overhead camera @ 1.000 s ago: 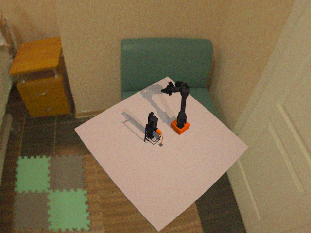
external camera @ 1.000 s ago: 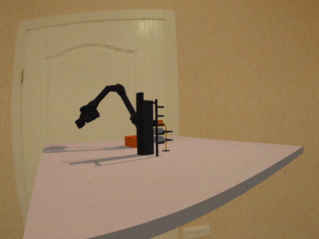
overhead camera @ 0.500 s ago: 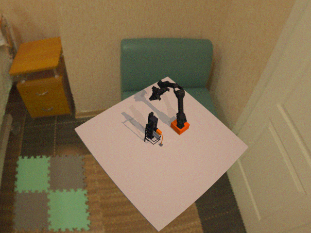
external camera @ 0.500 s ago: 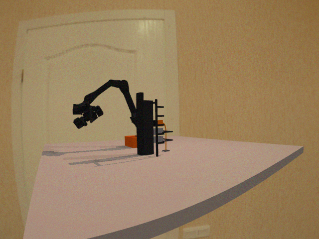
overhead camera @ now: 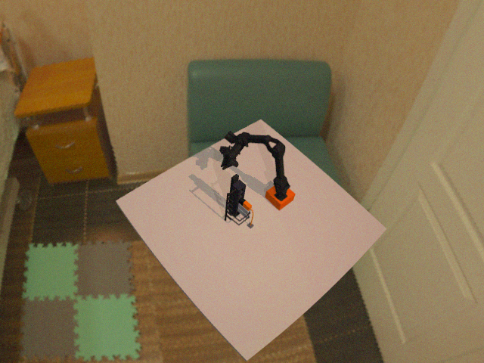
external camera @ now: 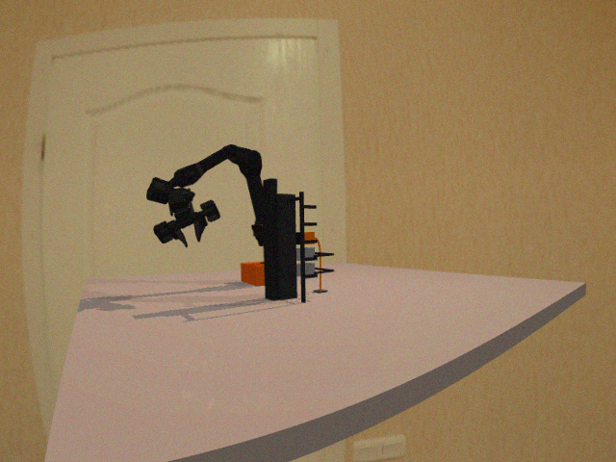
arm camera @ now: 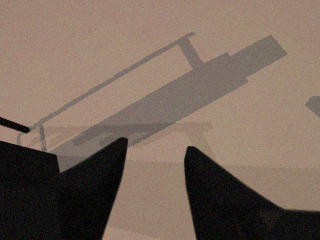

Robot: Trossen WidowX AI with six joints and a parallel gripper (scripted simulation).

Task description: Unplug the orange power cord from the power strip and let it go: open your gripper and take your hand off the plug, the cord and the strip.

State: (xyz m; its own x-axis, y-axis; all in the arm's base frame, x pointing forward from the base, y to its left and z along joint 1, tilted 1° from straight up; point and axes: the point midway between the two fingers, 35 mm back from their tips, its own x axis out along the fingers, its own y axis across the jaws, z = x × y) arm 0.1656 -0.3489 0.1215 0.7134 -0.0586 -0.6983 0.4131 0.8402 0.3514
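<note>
Table [overhead camera: 273, 273] pale lilac-pink, grey along its edge in the exterior view. Arm [overhead camera: 278, 164] and tool [external camera: 192, 233] matt black; arm's base block [overhead camera: 280, 197] bright orange. Power strip [external camera: 279, 245] upright and black, with a black thin-barred rack [external camera: 302, 248] beside it. Plug [overhead camera: 246, 204] and cord [external camera: 319, 263] orange; two grey blocks [external camera: 305, 253] below the plug. Far chair [overhead camera: 258, 97] teal green. Cabinet [overhead camera: 62, 121] at far left orange-yellow. Walls beige, door [overhead camera: 437, 195] white. Floor mat [overhead camera: 78, 300] checked mint green and grey, jigsaw-edged.
</note>
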